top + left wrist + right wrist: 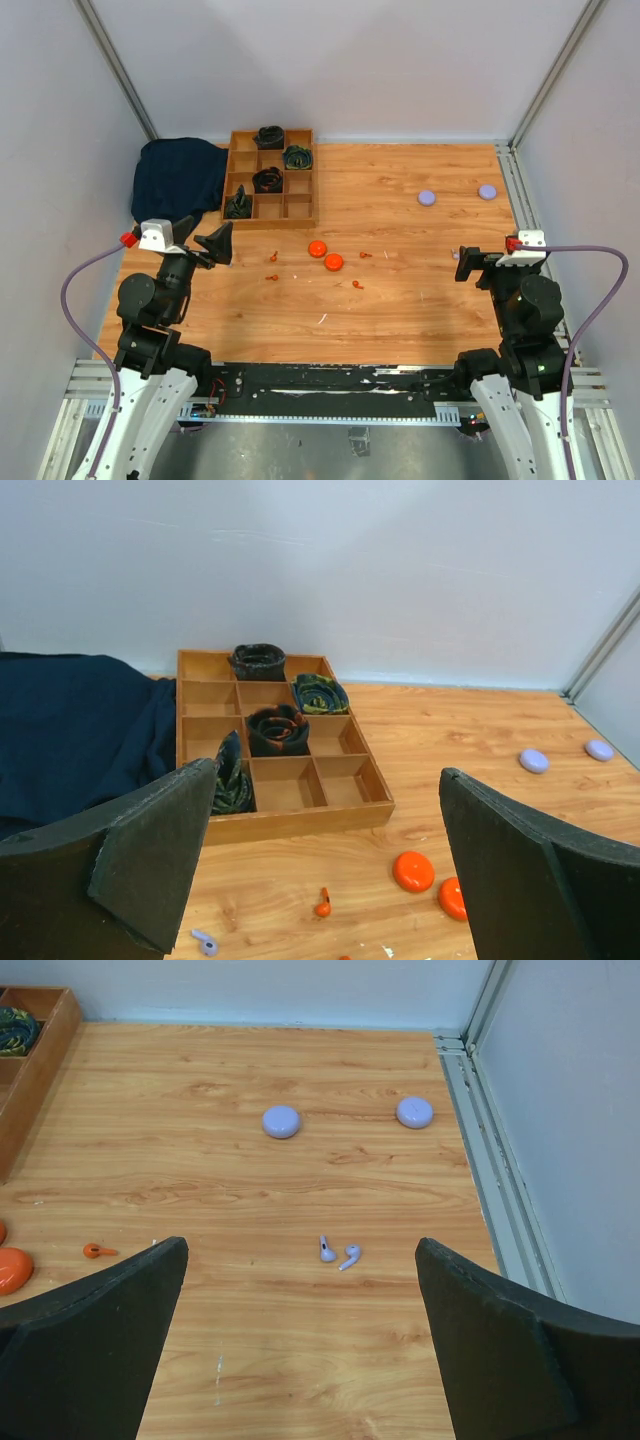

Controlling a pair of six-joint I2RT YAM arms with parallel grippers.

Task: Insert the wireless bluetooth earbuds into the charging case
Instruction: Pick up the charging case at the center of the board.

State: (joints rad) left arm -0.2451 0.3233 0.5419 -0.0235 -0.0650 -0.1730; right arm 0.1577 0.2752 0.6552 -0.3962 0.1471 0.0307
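Several orange-red earbuds (272,257) lie scattered mid-table around two orange round charging cases (317,248). One orange earbud (323,905) and one lilac earbud (205,942) lie on the wood just ahead of my open left gripper (325,855), beside the orange cases (413,871). Two lilac earbuds (327,1250) lie side by side ahead of my open right gripper (300,1300). Farther off rest two lilac round cases (281,1121). In the top view the left gripper (203,237) hovers at the table's left and the right gripper (485,262) at its right. Both hold nothing.
A wooden compartment tray (300,215) with rolled dark fabric pieces stands at the back left, and a dark blue cloth (175,175) lies heaped beside it. White walls enclose the table. A metal rail (480,1150) runs along the right edge.
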